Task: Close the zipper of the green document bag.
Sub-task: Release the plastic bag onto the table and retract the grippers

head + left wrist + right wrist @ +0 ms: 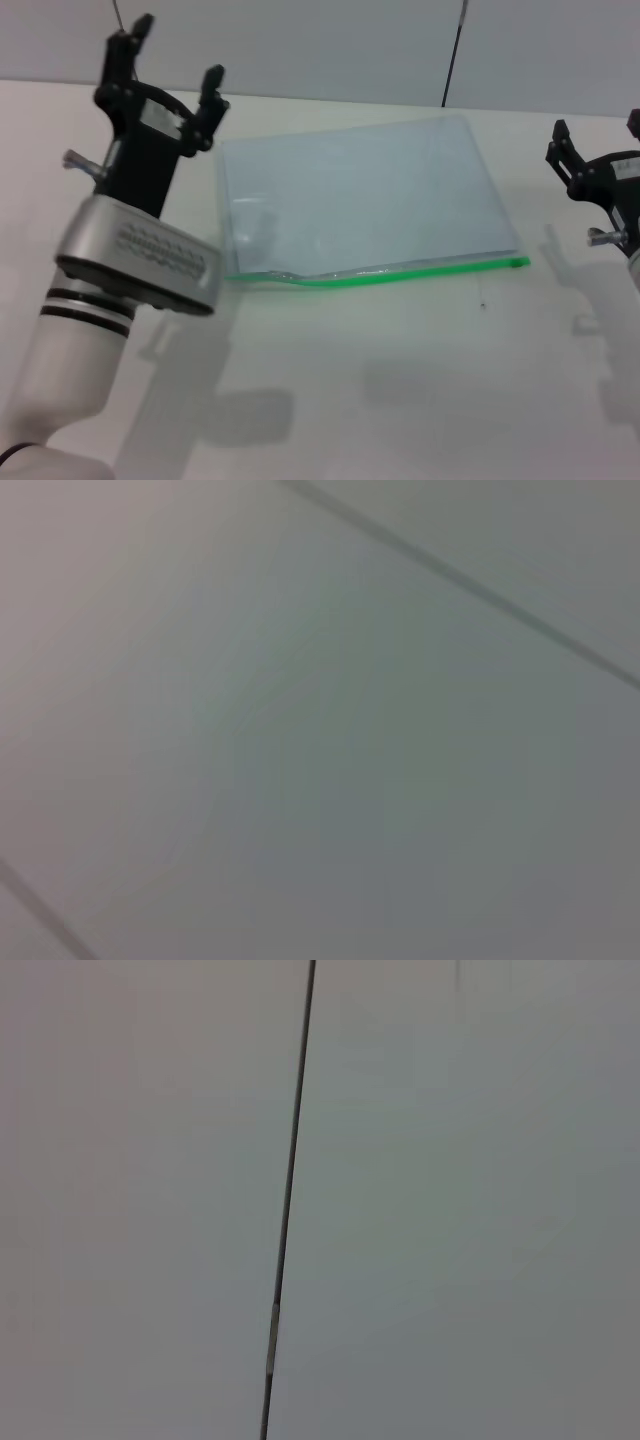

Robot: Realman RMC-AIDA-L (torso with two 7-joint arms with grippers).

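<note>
The green document bag (360, 195), a flat translucent pale blue pouch, lies on the white table in the middle of the head view. Its bright green zipper (400, 272) runs along the near long edge and bows up and gapes toward its left end. I cannot pick out a slider tab. My left gripper (170, 65) is raised just left of the bag's far left corner, fingers spread open and empty. My right gripper (600, 135) hangs at the right edge of the view, well clear of the bag, open and empty. Both wrist views show only grey wall panels.
The white table (400, 380) stretches around the bag, and a grey wall with dark panel seams (450, 60) rises behind it. My left forearm (110, 280) fills the near left.
</note>
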